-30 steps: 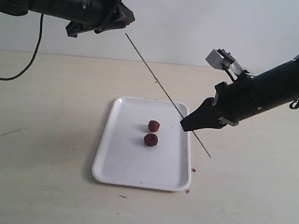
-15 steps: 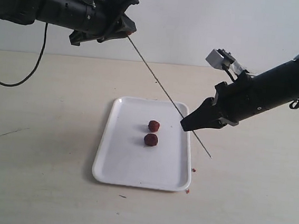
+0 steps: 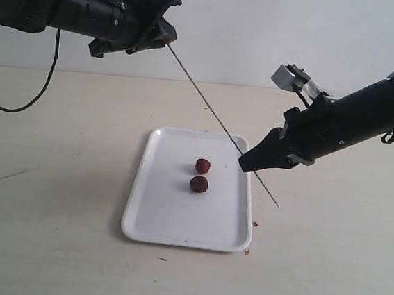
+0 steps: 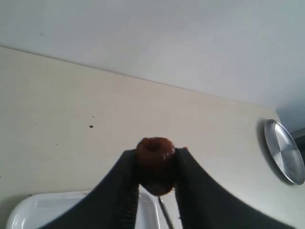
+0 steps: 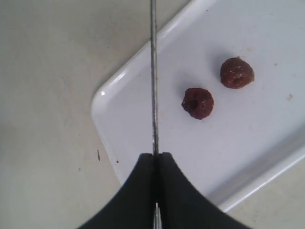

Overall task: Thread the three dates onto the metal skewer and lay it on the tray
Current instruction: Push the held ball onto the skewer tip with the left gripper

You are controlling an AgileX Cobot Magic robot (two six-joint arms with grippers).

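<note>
The left gripper (image 3: 167,34) is hanging high over the table (image 3: 53,189), and its fingers are pinching one date (image 4: 154,152) between their tips, set only as far apart as the fruit is wide. The metal skewer (image 3: 208,108) is meeting this date from the underside of the fingertips; whether its point is already inside the fruit cannot be told. From there the rod is slanting down and away towards the right gripper (image 3: 245,166), which is clamping it tightly, jaws pressed together on the thin metal. A short length of skewer is sticking out behind this gripper, ending in the air just past the tray's right long rim.

The tray (image 3: 176,223) is lying flat below the right gripper's tip and well below the left one. The two other dates (image 3: 203,165) are sitting on it just beside each other, close to the right gripper's fingertips and to one side of the rod, not touching it. A few reddish crumbs (image 3: 255,224) are lying on the table beside the tray's rim under the right arm.
</note>
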